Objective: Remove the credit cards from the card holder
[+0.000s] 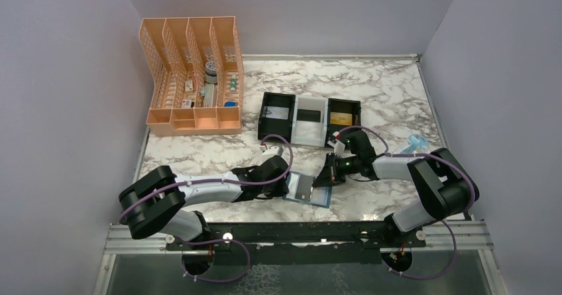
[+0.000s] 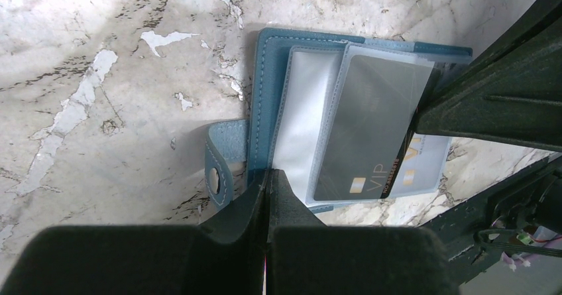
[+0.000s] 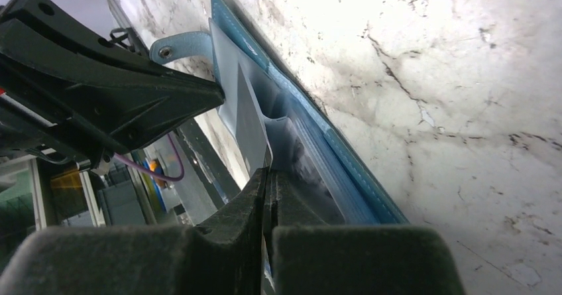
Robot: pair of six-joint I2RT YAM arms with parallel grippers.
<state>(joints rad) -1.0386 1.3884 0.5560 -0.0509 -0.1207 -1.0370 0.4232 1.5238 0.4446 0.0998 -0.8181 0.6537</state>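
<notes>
Drawing the grey card out of the open card holder

The card holder [image 1: 310, 190] lies open on the marble surface [image 1: 384, 89], lower middle of the overhead view, between the two tools. The right tool [image 3: 267, 176] is pressed together and appears to pinch the edge of the grey card [image 2: 371, 122], which sits askew, partly out of its clear sleeve [image 2: 301, 116]. The left tool [image 2: 268, 177] is also pressed together, with its tips on the holder's edge beside the strap [image 2: 215, 169]. I cannot tell whether it pinches the cover or only pins it down. To do this well, the left tool should hold the holder firm while the right pulls along the sleeve's opening, low over the surface. A pull upward could lift the holder or let the thin card slip from the pinch
</notes>
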